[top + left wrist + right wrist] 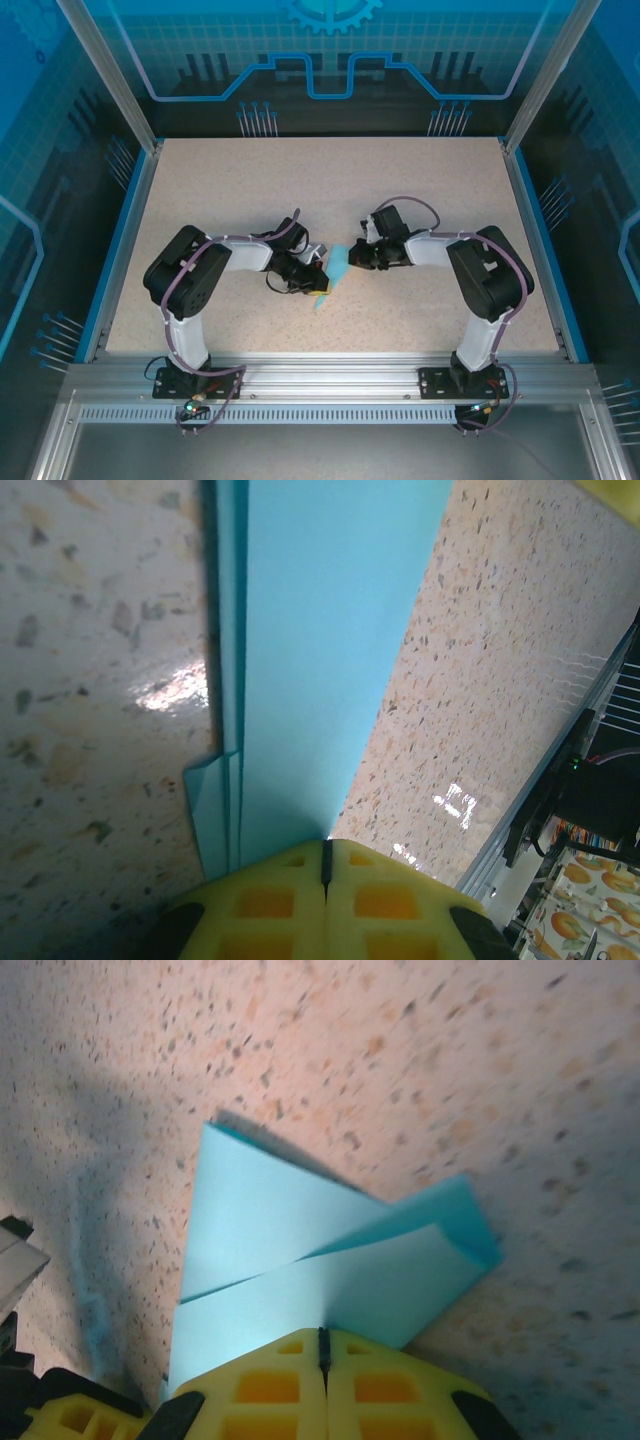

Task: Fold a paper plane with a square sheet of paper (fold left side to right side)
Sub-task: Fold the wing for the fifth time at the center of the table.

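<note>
The folded cyan paper [336, 268] lies on the speckled table [430, 190] near its middle, between the two arms, and it is pressed down by both closed grippers. In the left wrist view the yellow fingers [265, 900] of the left gripper [312, 274] are pressed together with only a thin seam between them. The closed fingertips press on top of the paper [320, 650], and several stacked layers can be seen along its left border. In the right wrist view the right gripper [323, 1340] is likewise shut, its tips pressing on top of a sheet [255, 1230] on which a slanted flap is laid across a lower layer. The paper is therefore judged to be well past the flat square stage. The step in hand appears to be a side-to-side fold of an already creased shape, though from the top view the paper is too small and too covered by the grippers for the exact fold to be told. For the next move, one edge would probably need to be carried over onto the other and the edges lined up. The paper is already on the table, so the crease can then be pressed flat before either gripper is lifted.
</note>
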